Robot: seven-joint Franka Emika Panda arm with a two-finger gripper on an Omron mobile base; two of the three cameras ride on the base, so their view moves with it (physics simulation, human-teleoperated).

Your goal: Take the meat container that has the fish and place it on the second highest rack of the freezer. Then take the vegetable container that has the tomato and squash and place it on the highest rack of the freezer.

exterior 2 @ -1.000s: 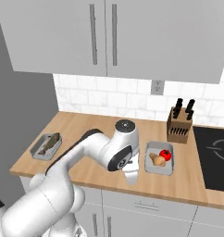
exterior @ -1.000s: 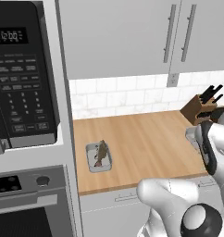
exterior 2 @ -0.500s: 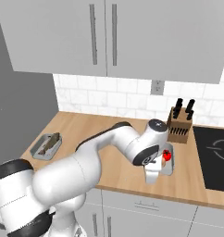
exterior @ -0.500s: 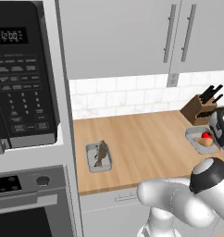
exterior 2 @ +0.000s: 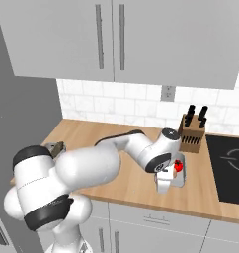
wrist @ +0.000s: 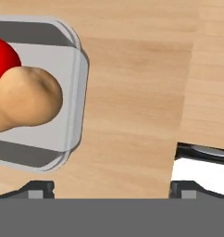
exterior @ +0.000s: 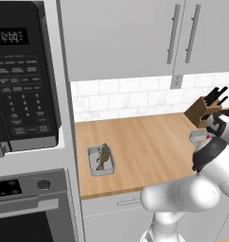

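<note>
The gripper (wrist: 111, 187) stands with its jaws spread fully wide and nothing between them. In the hand view the two dark fingertips (wrist: 37, 189) rise at the bottom corners, well apart from each other, and the space between them shows bare wooden countertop (wrist: 137, 92). Neither fingertip touches anything.

The vegetable container (wrist: 76, 88) lies beyond the left fingertip and off to that side in the hand view; its rounded clear-grey rim reaches just inside the line of that finger but does not enter the middle of the gap. In it the tan squash (wrist: 26, 99) sits against the red tomato (wrist: 3, 58), the two touching, the tomato farther from the fingers. A white block with a dark edge (wrist: 202, 169) sits just above the right fingertip; what it is cannot be told.

In the right base view the hand (exterior 2: 165, 184) points down at the near-left corner of the vegetable container (exterior 2: 179, 179), with the tomato (exterior 2: 178, 166) visible just past the wrist and the knife block (exterior 2: 191, 136) behind.

In the left base view the meat container (exterior: 101, 160) rests on the countertop (exterior: 149, 142) far from the fingers, near the front edge at the left end by the oven column, with the fish (exterior: 103, 156) lying lengthwise in it. It is untouched.
</note>
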